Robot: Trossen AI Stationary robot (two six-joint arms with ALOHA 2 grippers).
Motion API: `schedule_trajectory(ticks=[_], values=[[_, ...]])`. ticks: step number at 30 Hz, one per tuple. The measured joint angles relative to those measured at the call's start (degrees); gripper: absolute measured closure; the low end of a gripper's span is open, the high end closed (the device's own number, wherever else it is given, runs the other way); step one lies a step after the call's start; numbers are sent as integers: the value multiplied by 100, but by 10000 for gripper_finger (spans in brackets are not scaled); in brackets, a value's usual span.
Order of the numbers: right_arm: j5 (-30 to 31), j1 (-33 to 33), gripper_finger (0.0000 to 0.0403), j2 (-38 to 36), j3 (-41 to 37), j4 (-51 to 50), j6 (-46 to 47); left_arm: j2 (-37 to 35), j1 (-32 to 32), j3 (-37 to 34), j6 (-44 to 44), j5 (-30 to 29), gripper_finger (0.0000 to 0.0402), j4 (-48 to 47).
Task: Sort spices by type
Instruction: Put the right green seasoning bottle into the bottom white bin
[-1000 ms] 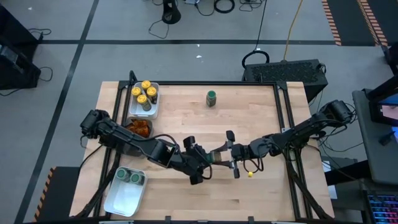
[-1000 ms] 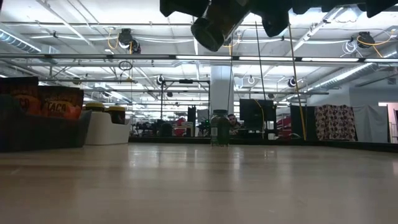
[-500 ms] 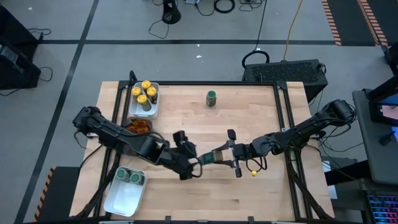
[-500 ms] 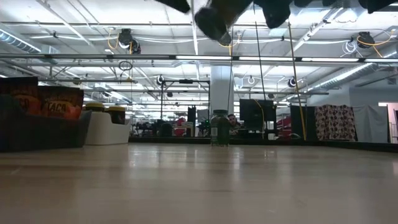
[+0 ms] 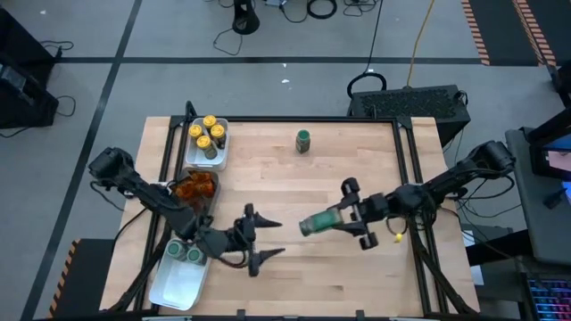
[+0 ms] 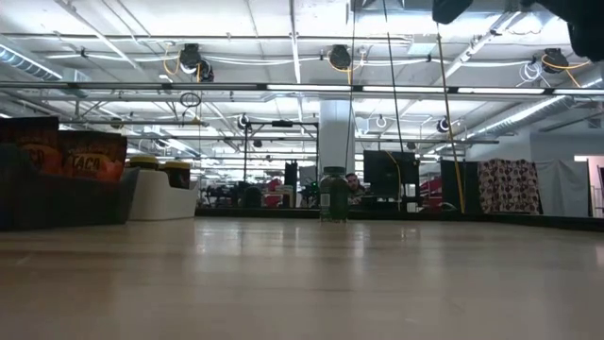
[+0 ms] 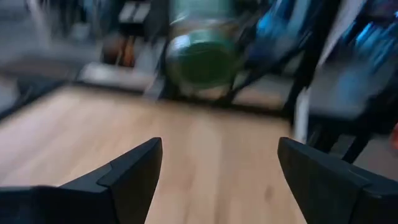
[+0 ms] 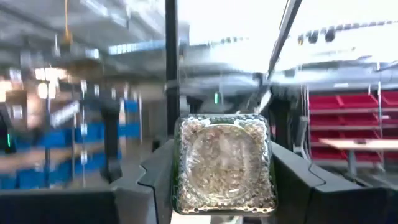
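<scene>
wooden table [image 5: 357,160], grey floor [image 5: 134,36]

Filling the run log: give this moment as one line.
left gripper: open, empty, near white tray | right gripper: holds green-lid jar above table | second jar: unsorted

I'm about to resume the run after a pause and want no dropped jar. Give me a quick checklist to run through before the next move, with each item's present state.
1. Right gripper shut on the held green-lid jar: ok; the right wrist view shows the jar between both fingers.
2. Held jar upright: not ok; it lies sideways in the grip, above the table.
3. Left gripper open and empty: ok; nothing sits between its fingers.
4. Left gripper away from the held jar: ok; a gap shows between them.
5. Room in the white tray with two green-lid jars: ok; much of it is bare.
6. Other green-lid jar standing at the far edge: ok, untouched.
</scene>
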Motion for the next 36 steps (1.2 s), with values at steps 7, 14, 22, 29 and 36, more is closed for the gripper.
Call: schedule_trajectory(ticks=[7, 14, 22, 29, 36], values=[[-134, 19, 228, 0, -194, 1016, 592, 813, -35, -411, 1987, 11, 80, 3594], [-260, 37, 228, 2, -194, 1049, 485, 2056, 733, -219, -692, 712, 80, 5510], [-270, 37, 227, 7, -194, 897, 363, 2819, 1084, -61, -1758, 1920, 80, 7267], [-254, 37, 227, 9, -194, 490, 101, 2824, 1082, -48, -2186, 1864, 80, 7293], [-232, 37, 227, 10, -194, 228, -347, 2824, 1085, -24, -2670, 1749, 80, 7202]])
